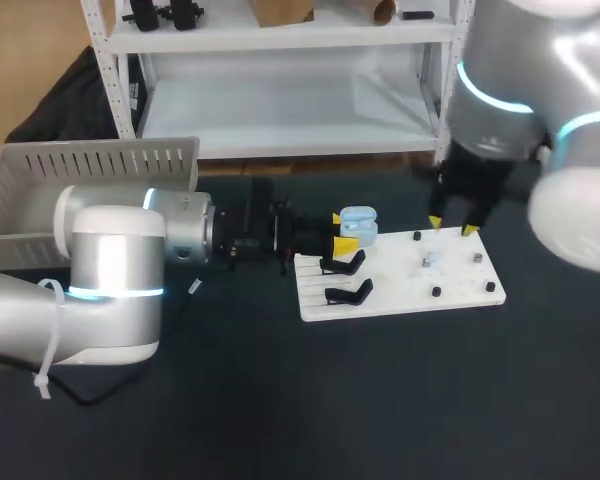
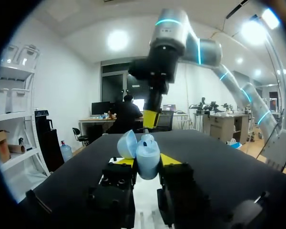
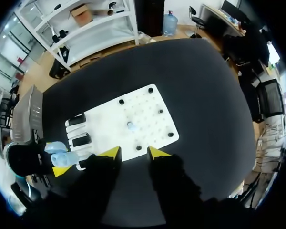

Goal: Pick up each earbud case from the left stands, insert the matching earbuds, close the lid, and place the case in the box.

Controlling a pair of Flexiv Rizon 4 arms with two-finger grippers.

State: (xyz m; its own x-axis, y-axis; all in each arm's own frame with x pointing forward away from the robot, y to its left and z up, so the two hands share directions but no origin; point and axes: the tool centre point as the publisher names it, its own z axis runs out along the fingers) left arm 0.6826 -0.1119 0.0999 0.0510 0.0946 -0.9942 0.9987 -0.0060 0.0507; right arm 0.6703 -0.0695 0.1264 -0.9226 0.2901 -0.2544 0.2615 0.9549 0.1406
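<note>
Beside the board (image 1: 400, 292), left arm (image 1: 180, 228) lies level, jaws gripping blue case (image 1: 358, 222).

two arms come in over one dark table (image 1: 280, 400): one left arm (image 1: 110, 270) and one right arm (image 1: 520, 80). each carries one gripper, so there are two: the left gripper (image 1: 344, 231) and the right gripper (image 1: 452, 226), with four yellow fingertips (image 3: 110, 152) in all. there is one white board (image 1: 400, 287). it bears two black stands (image 1: 348, 292) and five small black pegs (image 3: 170, 134), counted in the right wrist view; the head view shows only four of them clearly. there is one pale blue earbud (image 3: 128, 125), one light blue earbud case (image 2: 148, 160) with one lid (image 2: 127, 144), and one grey box (image 1: 90, 165).
</note>
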